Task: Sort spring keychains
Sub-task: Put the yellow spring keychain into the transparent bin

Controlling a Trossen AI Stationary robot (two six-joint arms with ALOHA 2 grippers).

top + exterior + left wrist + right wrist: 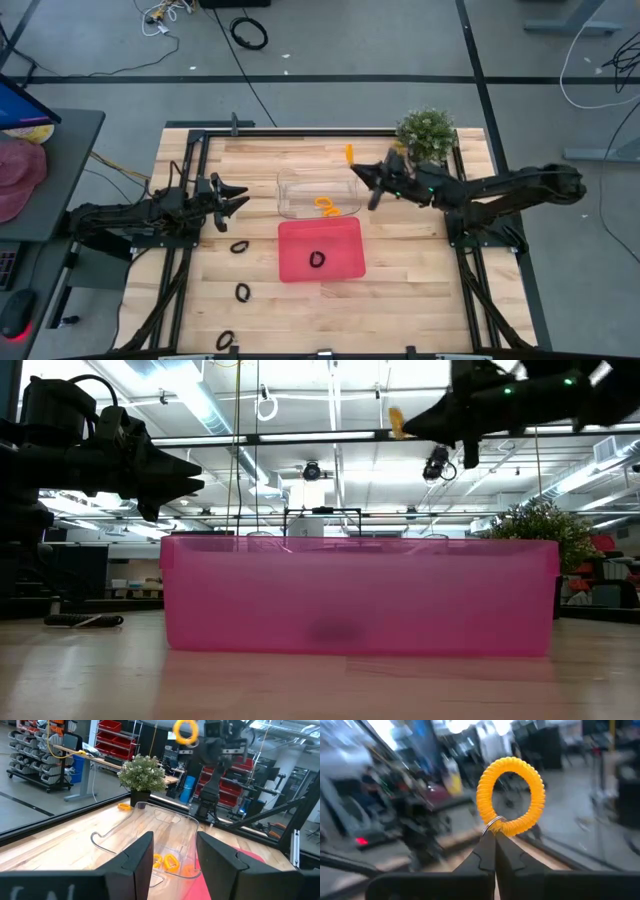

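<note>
right end effector (495,840) pinched tight on an orange spring keychain (510,796), held high above the far right corner of the clear tray (290,190). more orange keychains (326,206) inside that tray. one black keychain (317,260) in the red tray (345,262). left end effector (236,198) parted, empty, hovering left of the clear tray. three black keychains (239,246) loose on the counter (400,280).

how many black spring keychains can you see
4: one in the red tray at, three on the table near the left arm, at and. Others may be hidden.
</note>
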